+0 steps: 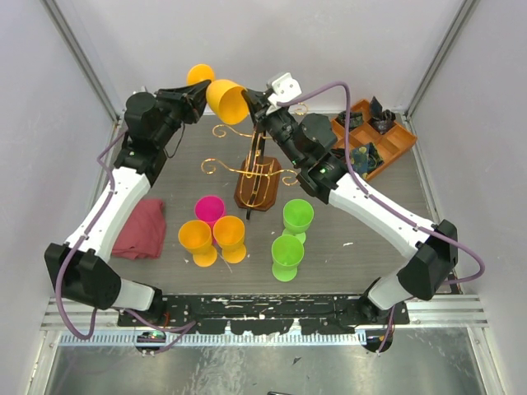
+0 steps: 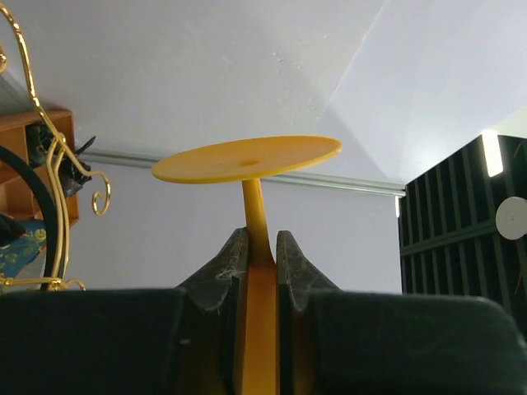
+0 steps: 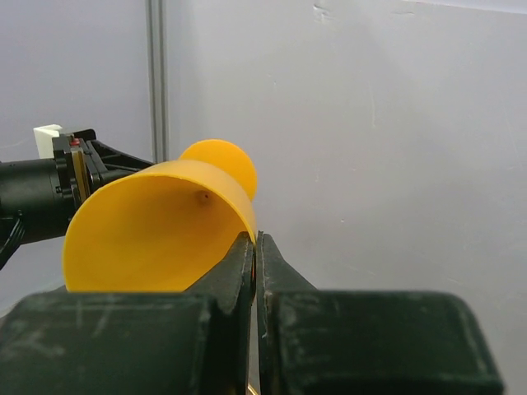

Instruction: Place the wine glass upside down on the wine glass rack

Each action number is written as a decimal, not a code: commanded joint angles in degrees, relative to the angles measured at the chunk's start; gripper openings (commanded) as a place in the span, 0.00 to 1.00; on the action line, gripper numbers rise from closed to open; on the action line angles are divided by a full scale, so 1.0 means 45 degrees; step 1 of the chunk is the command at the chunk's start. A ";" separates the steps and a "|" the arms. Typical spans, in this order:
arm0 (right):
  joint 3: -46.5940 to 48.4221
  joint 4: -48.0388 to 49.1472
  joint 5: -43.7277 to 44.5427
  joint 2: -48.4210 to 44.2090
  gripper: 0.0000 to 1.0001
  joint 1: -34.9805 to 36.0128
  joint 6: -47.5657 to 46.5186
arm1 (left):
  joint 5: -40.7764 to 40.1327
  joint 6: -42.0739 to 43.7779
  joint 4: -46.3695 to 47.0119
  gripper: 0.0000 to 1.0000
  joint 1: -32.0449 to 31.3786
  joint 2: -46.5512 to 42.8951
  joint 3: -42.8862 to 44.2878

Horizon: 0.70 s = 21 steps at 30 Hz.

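Observation:
An orange-yellow wine glass (image 1: 226, 100) is held on its side in the air, above and behind the wine glass rack (image 1: 257, 188). The rack has a dark brown wooden base and gold wire arms (image 1: 235, 132). My left gripper (image 1: 200, 97) is shut on the glass's stem (image 2: 254, 214), with the round foot (image 2: 247, 158) beyond the fingertips. My right gripper (image 1: 251, 100) is shut on the rim of the bowl (image 3: 156, 230), one finger inside and one outside. In the left wrist view the gripper (image 2: 262, 247) has a gold rack arm (image 2: 51, 156) at its left. In the right wrist view the gripper (image 3: 254, 243) faces the left gripper (image 3: 49, 189).
In front of the rack stand a pink glass (image 1: 209, 209), two orange glasses (image 1: 196, 240) (image 1: 230, 237) and two green glasses (image 1: 297, 217) (image 1: 287, 255). A red cloth (image 1: 142, 228) lies at the left. An orange compartment tray (image 1: 375, 136) sits at the back right.

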 commanded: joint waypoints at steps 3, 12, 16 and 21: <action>0.0282 -0.0081 0.0251 -0.0497 0.16 0.0138 -0.0134 | 0.0649 0.1532 0.3429 0.00 0.0022 0.0408 -0.0153; 0.0117 -0.0998 0.1166 -0.1301 0.57 0.0138 -0.0825 | 0.2456 0.2344 0.7613 0.00 0.0933 0.2359 0.0918; -0.0205 -0.1539 0.2143 -0.1932 0.74 0.0133 -0.1208 | 0.2895 0.4007 0.8963 0.00 0.2035 0.2728 0.0961; -0.0233 -0.2533 0.3257 -0.2545 0.84 0.0138 -0.1702 | 0.3614 0.7652 0.8507 0.00 0.3280 0.2632 0.1226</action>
